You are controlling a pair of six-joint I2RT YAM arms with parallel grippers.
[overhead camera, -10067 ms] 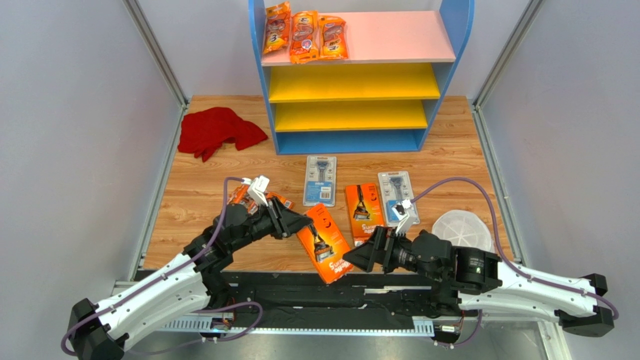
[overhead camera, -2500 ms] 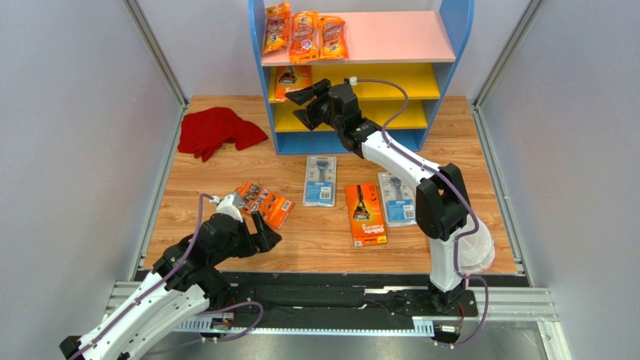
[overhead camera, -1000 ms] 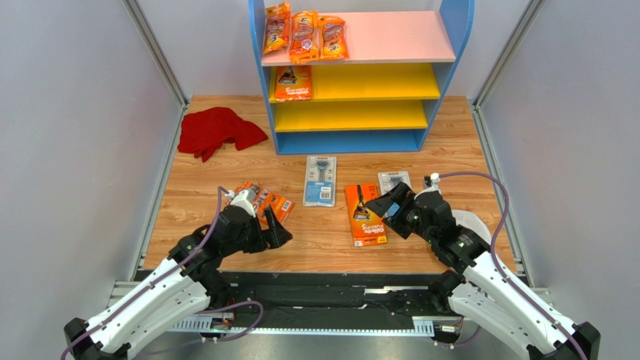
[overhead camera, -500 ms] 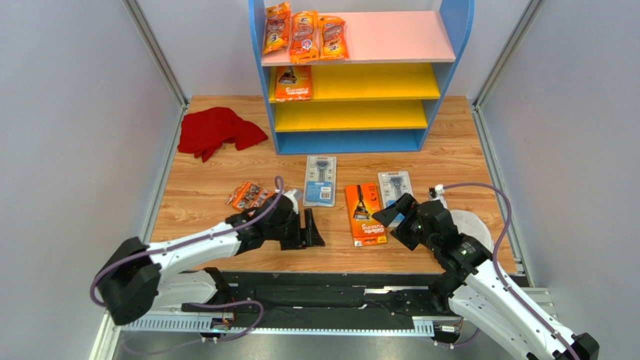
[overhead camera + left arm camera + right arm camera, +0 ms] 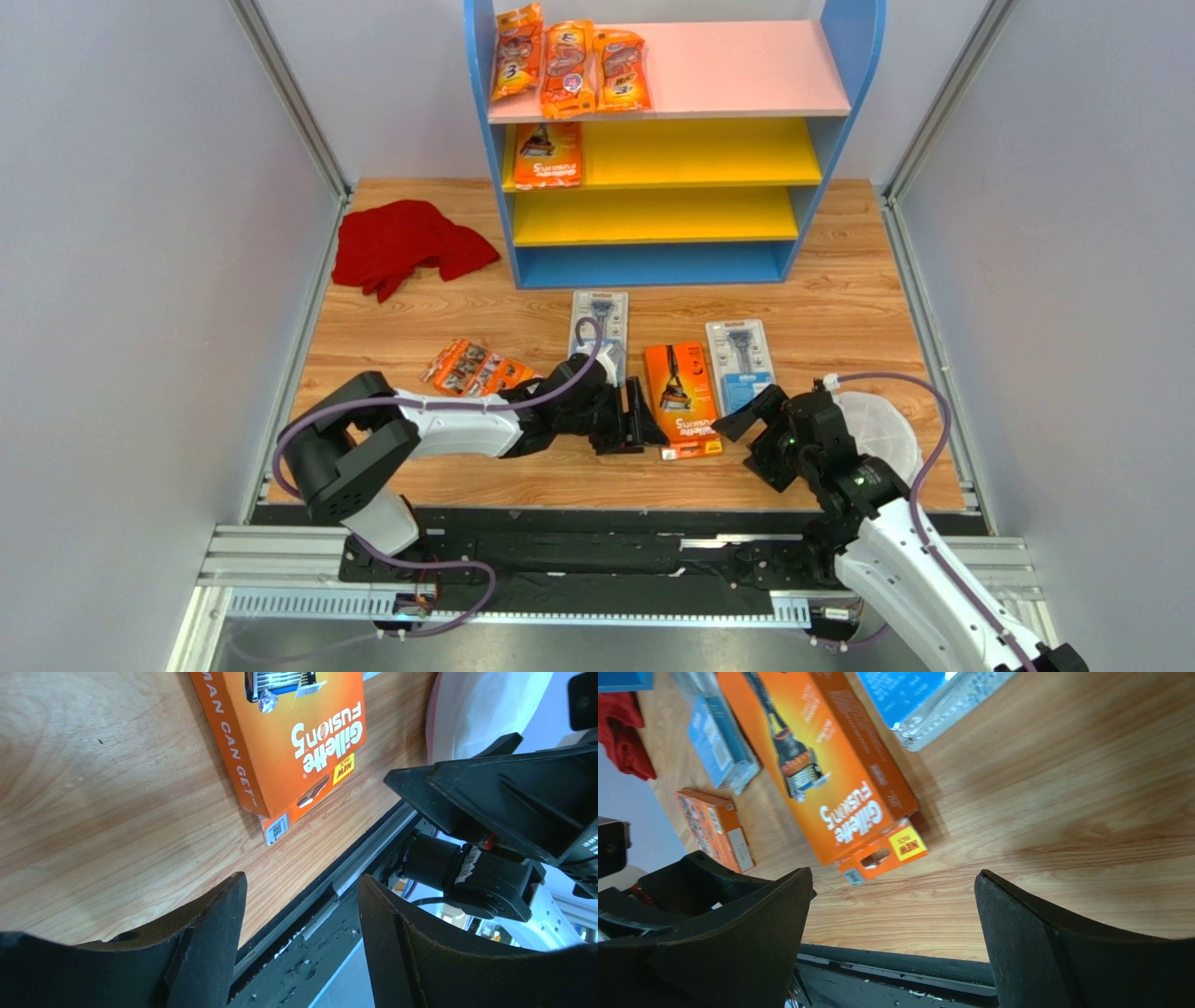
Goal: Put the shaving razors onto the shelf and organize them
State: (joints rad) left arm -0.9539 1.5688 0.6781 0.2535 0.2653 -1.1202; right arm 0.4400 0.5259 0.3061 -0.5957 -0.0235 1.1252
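The shelf (image 5: 831, 84) holds three orange razor bags (image 5: 568, 63) on its pink top and one orange card (image 5: 547, 151) on the upper yellow board. On the table lie a small orange pack (image 5: 477, 368), two grey-blue blister cards (image 5: 599, 329) (image 5: 741, 347) and a large orange razor box (image 5: 680, 399) (image 5: 295, 728) (image 5: 822, 791). My left gripper (image 5: 634, 424) (image 5: 302, 882) is open and empty, just left of that box's near end. My right gripper (image 5: 751, 431) (image 5: 894, 876) stands open and empty to the right of the box.
A red cloth (image 5: 407, 245) lies at the back left of the table. A round white dish (image 5: 877, 427) sits by the right arm. The table's near edge and black rail (image 5: 603, 553) run just on the near side of both grippers.
The left arm has swung right from the small orange pack to the large orange box, its jaws narrowing. The right gripper has drawn back toward the near edge.
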